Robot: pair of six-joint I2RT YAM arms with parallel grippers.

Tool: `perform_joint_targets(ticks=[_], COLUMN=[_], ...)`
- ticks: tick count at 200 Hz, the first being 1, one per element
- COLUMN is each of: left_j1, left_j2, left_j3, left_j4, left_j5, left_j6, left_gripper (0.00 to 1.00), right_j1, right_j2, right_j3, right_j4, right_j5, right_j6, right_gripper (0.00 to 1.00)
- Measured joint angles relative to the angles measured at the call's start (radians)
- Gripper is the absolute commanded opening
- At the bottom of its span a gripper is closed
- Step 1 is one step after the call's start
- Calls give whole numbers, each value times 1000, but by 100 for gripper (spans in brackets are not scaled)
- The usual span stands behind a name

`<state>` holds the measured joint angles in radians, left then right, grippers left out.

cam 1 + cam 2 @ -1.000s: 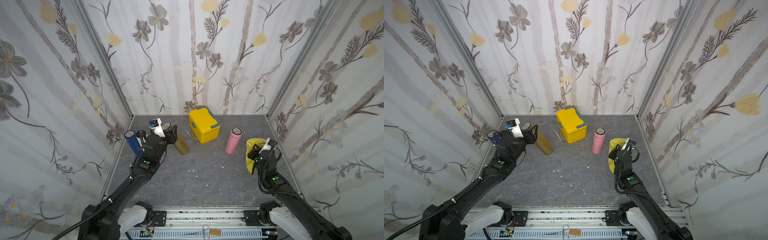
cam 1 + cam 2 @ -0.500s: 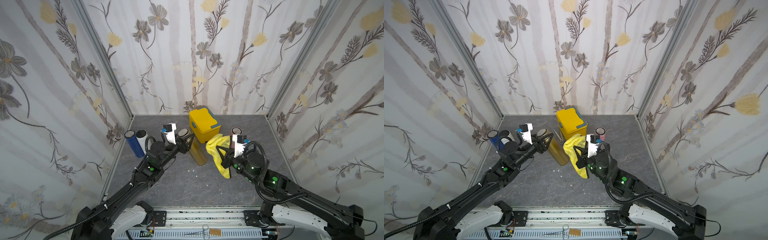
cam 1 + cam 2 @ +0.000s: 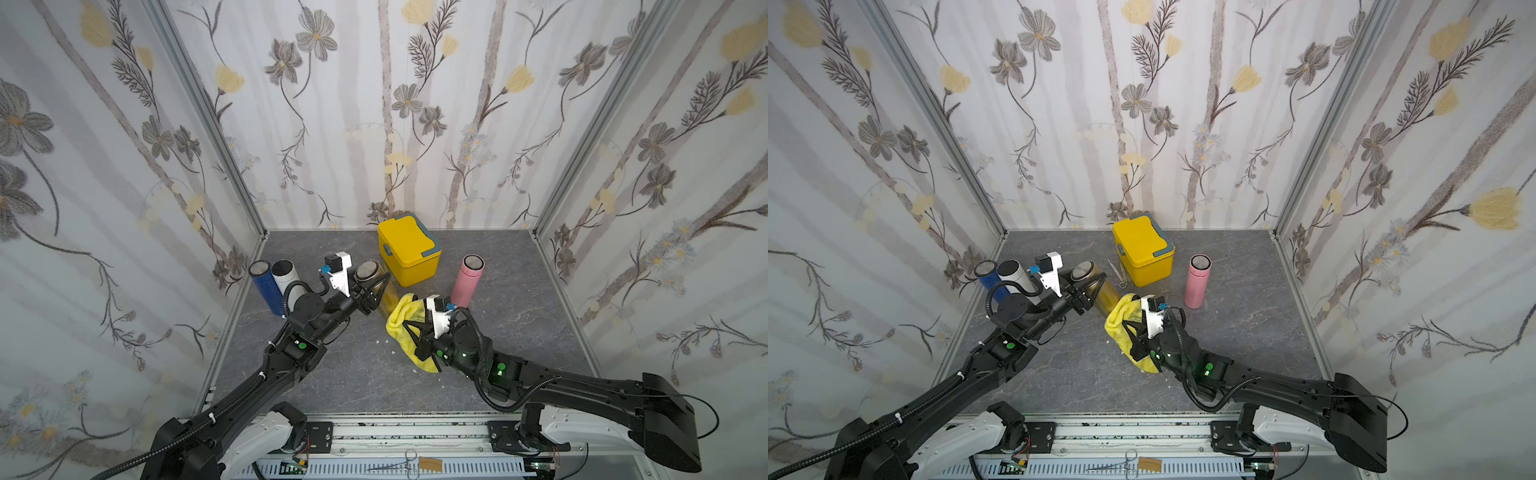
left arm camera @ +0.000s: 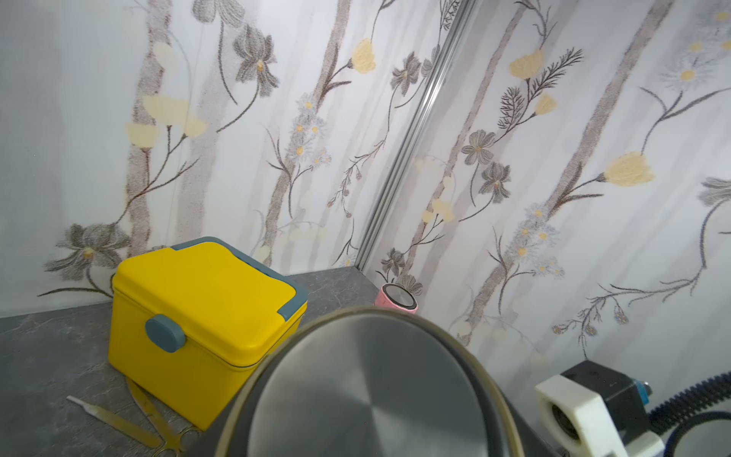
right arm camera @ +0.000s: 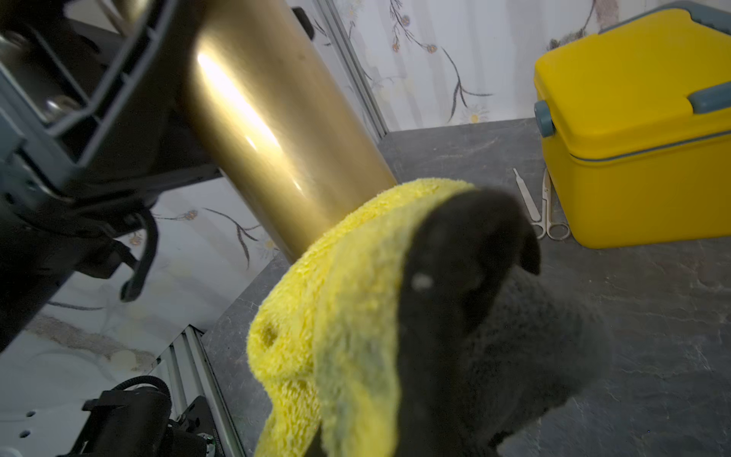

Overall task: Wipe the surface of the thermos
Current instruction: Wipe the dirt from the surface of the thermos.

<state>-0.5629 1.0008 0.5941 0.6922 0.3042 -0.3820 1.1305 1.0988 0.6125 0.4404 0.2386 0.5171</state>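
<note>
Grey stone-pattern surface (image 3: 519,332), walled on three sides with floral paper.

Yellow box (image 3: 409,249) with grey-blue latches: sits at the middle of the back edge, lid shut.

Gold thermos (image 3: 390,296): over the middle of the surface, just in front of the box's left corner. It is tilted, steel lid toward the left edge. Its base is hidden behind the cloth, so contact with the surface cannot be told.

Left hand (image 3: 1090,289): clamped across the thermos's upper body, just under the lid.

Yellow cloth (image 3: 401,328): bunched, pressed against the thermos's lower body; the right wrist view shows it wrapping partway round the gold wall (image 5: 277,118).

Right hand (image 3: 1136,336): closed on the cloth, one black finger (image 5: 466,257) lying over the terry.

Pink flask (image 3: 467,280): upright, between the box and the right edge, near the right hand but apart from it.

Blue flask (image 3: 266,286) and white flask (image 3: 286,276): upright, touching, at the left edge.

Scissors (image 3: 1122,276) and flat metal tool (image 3: 1113,268): lying side by side against the box's left side.
</note>
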Motion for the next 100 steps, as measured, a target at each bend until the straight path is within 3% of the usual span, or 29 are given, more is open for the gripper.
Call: perform_joint_targets(ticks=[23, 46, 100], left_j1=[-5, -19, -32], left_j2=[37, 49, 14], left_j3=[10, 17, 17], left_j4=[30, 56, -2], left_j5=[70, 92, 43], left_j6=[2, 20, 87], left_gripper=[0, 0, 0], right_j1=[11, 14, 17], right_j2=[21, 37, 76], right_j3=[103, 106, -174], right_j4=[18, 44, 241], right_j5=[-5, 7, 23], right_j6=[-28, -32, -21], right_gripper=[0, 0, 0])
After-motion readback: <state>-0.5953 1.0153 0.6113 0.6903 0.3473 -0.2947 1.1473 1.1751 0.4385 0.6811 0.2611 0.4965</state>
